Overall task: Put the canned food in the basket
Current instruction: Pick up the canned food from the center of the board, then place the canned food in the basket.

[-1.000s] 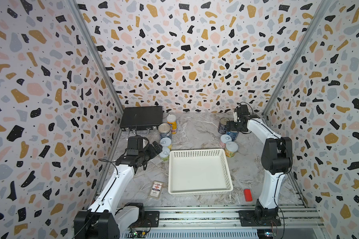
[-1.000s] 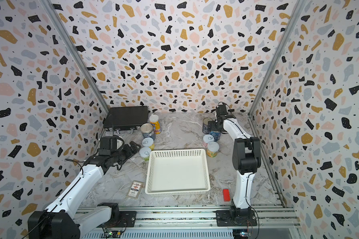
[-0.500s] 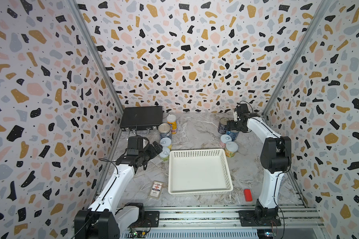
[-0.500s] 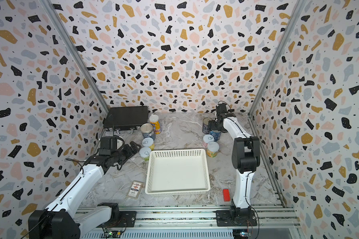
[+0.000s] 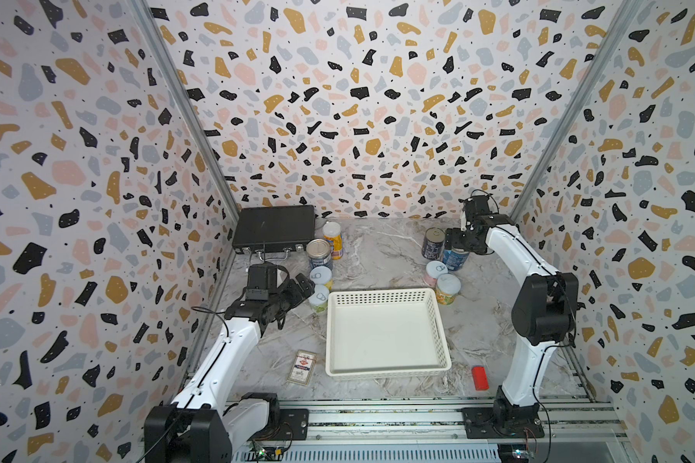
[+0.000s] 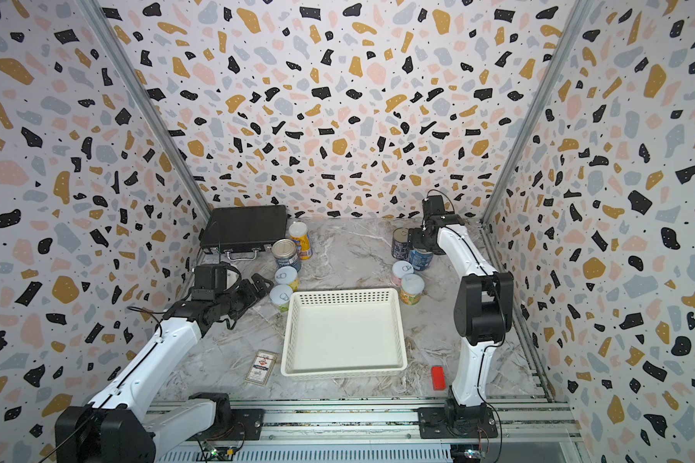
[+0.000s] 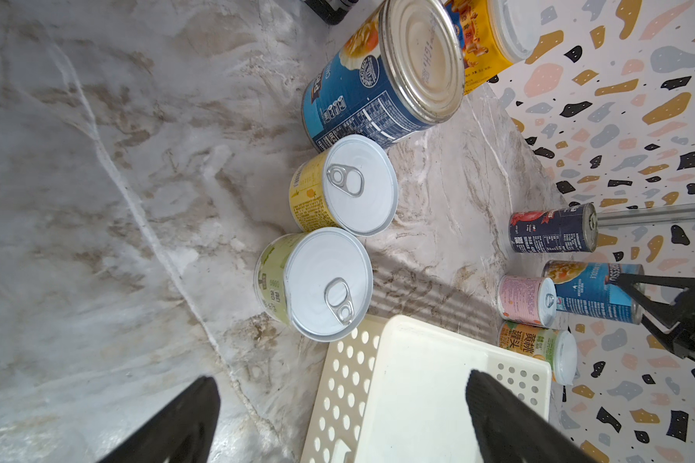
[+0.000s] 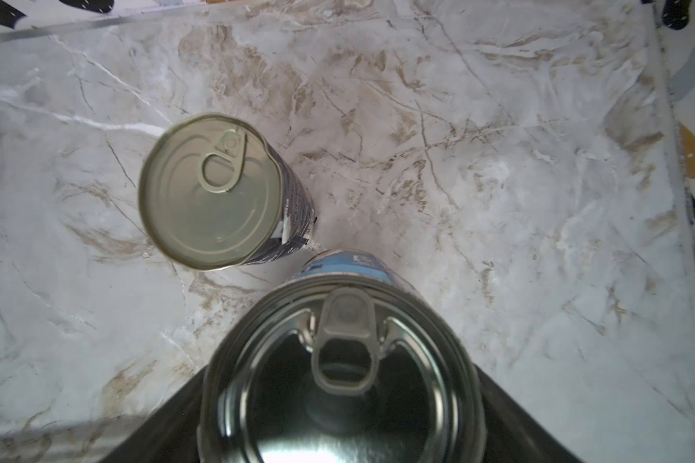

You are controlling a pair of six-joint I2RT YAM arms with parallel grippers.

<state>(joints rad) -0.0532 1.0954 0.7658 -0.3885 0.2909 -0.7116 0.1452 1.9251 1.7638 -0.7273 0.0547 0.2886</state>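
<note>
Seemingly only the right arm has moved since a second ago: the right claw (image 5: 458, 245) still clasps the light-blue tin (image 5: 454, 260) lifted above the tabletop (image 5: 378, 248) beyond the basket (image 5: 382, 298), the left claw (image 7: 340, 381) stays spread wide near the green-labelled can (image 5: 320, 298), and every can is outside the basket.

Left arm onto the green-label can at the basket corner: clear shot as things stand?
Probably yes. The left gripper is open and faces the green-label can across bare table. Tight, though: the yellow-label can stands close on one side and the basket corner on the other.
</note>
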